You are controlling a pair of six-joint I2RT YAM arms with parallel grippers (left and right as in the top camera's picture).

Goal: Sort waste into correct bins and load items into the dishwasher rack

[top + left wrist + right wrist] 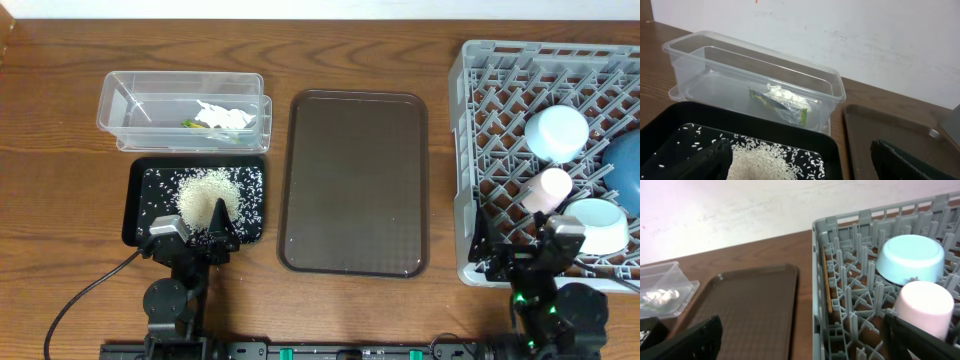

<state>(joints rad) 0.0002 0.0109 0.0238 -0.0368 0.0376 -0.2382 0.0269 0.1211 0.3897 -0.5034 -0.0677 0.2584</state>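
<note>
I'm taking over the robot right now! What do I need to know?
The left tool is open and holds nothing, at the near edge of the black tray.
The right tool is open and holds nothing, at the near edge of the rack.
The rice lies in the black tray; the tissue and wrapper are in the tub.
The light-blue bowl, dark-blue bowl, mint bowl and cup are in the rack.
Done: sorting and loading, it seems. Left: nothing I can see.
</note>
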